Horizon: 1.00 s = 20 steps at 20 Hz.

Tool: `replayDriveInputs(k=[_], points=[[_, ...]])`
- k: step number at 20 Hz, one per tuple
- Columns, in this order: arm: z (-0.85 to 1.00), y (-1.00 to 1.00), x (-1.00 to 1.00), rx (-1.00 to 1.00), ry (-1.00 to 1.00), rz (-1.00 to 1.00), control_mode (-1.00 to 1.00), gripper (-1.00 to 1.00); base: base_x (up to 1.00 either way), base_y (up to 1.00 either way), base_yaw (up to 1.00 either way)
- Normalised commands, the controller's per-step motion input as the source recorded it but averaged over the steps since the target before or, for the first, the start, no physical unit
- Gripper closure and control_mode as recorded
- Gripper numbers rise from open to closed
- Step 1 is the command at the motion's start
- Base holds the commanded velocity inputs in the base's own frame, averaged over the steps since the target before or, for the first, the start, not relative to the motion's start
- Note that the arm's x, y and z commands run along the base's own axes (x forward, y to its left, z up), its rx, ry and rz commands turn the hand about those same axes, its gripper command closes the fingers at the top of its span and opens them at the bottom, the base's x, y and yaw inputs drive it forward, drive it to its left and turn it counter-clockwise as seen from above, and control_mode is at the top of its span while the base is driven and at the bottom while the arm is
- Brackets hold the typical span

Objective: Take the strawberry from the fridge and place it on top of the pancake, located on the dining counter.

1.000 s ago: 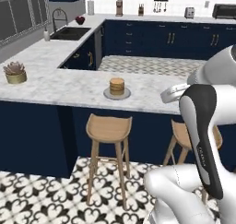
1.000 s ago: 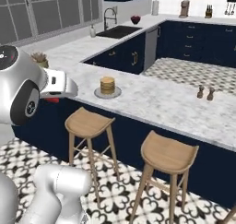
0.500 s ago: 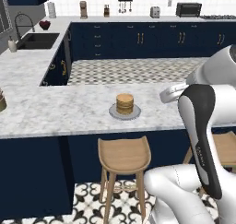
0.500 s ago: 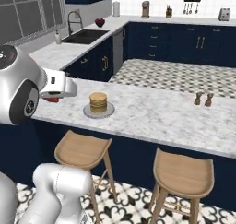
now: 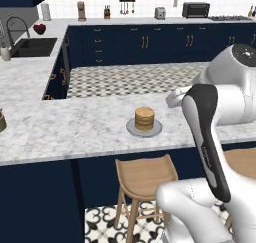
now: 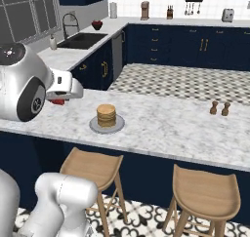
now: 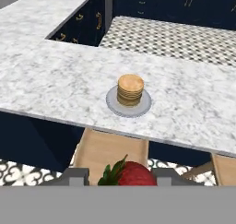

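My gripper [image 7: 120, 176] is shut on the strawberry [image 7: 131, 174], a red berry with green leaves at the bottom of the hand view. In the right base view the strawberry [image 6: 58, 102] peeks out red under the gripper [image 6: 61, 100], held above the near edge of the dining counter [image 6: 171, 128], left of the pancake [image 6: 106, 115]. The pancake [image 7: 130, 89] is a golden stack on a grey plate [image 7: 110, 103], ahead of and below the hand. From the left base the pancake [image 5: 144, 118] sits mid-counter [image 5: 75, 127], left of my arm. The fridge is out of view.
Wooden stools [image 6: 95, 167] [image 6: 207, 189] [image 5: 145, 174] stand under the counter's near edge. Two small shakers [image 6: 219, 108] stand at the right of the counter. A sink [image 6: 83, 40] and a dark red bowl-like object [image 5: 39, 28] lie on the far left counter.
The base has driven, so the whole scene has shifted: the pancake now lies nearer the arm and the plant pot has slid off to the left. The gripper stays shut on the strawberry.
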Motion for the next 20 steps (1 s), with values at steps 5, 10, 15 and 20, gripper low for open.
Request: replayDriveInputs(k=[5,10,15,20], points=[[-0.35,0.12,1.0,0.0,0.34,0.06,-1.0,1.0,0.0,0.0,0.0],[-0.58,-0.08,0.93,-0.07,0.34,0.08,-1.0,1.0,0.0,0.0,0.0],[-0.49,0.0,0.78,-0.06,0.18,0.01,-1.0,1.0,0.0,0.0,0.0],[-0.47,0.0,0.9,0.0,0.13,0.0,-1.0,1.0,0.0,0.0,0.0]])
